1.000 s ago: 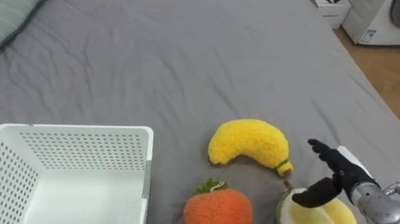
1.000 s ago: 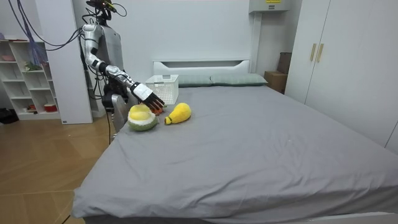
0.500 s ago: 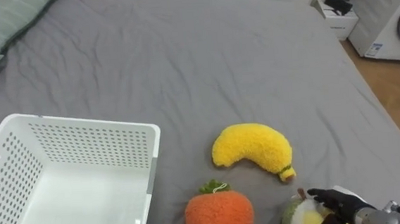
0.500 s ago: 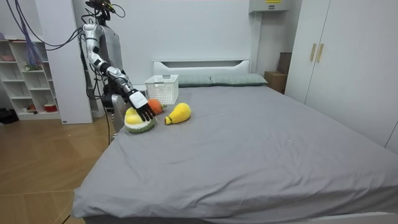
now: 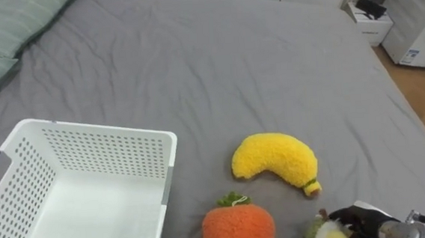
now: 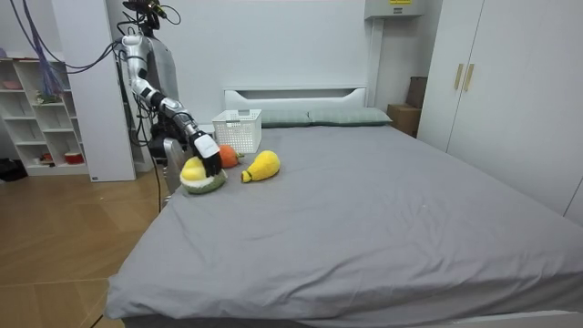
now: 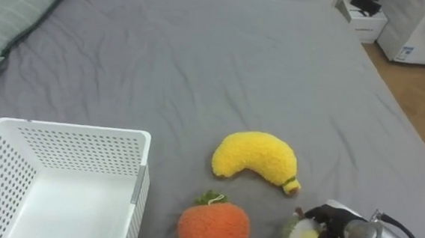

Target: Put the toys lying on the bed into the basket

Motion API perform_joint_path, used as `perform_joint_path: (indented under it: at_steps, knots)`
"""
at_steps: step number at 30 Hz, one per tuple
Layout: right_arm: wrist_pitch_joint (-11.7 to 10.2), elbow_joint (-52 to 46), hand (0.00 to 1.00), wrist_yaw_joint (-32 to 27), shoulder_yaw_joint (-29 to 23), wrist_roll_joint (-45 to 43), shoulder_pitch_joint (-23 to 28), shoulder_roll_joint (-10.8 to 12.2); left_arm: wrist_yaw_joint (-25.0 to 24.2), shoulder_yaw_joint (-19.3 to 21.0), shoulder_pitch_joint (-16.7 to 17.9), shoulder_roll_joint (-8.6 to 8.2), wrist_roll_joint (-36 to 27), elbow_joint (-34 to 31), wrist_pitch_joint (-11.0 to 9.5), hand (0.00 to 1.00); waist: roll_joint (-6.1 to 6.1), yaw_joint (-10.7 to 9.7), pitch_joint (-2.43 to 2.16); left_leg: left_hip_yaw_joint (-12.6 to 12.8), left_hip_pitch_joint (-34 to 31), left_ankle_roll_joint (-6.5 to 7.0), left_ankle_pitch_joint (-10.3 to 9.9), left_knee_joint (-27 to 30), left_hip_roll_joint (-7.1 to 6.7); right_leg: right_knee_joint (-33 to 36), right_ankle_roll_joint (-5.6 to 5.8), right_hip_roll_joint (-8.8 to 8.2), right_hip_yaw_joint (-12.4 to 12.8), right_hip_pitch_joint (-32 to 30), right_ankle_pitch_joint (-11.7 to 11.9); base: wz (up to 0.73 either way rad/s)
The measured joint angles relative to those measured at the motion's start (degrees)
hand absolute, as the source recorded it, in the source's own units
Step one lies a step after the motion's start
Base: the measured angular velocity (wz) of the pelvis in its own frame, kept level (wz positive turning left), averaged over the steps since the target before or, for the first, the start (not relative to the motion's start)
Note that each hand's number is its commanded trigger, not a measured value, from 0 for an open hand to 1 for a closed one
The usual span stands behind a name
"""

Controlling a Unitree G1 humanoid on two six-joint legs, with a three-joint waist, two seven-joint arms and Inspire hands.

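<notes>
- Grey bed point(image 5: 193, 60): wide bare sheet ahead of the right hand point(image 5: 353, 217), bed edge close on its right
- White basket point(image 5: 75, 196): well left of the hand
- Banana toy point(image 5: 275, 159): just ahead
- Orange toy point(image 5: 237, 226): left, bottom cut off
- Green-and-yellow toy point(image 5: 326, 235): under the hand, mostly cut off; grip unclear

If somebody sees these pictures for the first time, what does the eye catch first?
The bright plush toys on the grey bed: a yellow plush banana, an orange plush fruit nearer the robot, and a green-and-yellow plush toy at the bed's edge, with the right hand on it. Left of them stands a white perforated basket.
</notes>
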Motion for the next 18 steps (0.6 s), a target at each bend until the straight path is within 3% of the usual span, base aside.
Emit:
perform_joint_path:
  at_steps: [10,18]
  knots:
    - [0.6,1.2,1.00,0.8,0.0,-1.6,1.4,1.6,0.0,0.6,0.0,-0.11,1.7,0.0,0.0,0.00,0.58,0.4,-0.17,-0.1,0.0,-0.01,0.0,0.0,-0.02,0.1,0.01,-0.03,0.1,0.1,-0.1,0.01]
    - [0.7,1.8,1.00,0.6,0.0,-1.0,1.3,1.7,-0.1,0.5,0.0,-0.11,1.7,-0.2,0.0,0.00,-0.31,-0.3,-0.29,-0.2,-0.5,0.00,0.0,0.0,-0.12,0.1,0.05,-0.17,0.0,-0.7,-0.2,0.00]
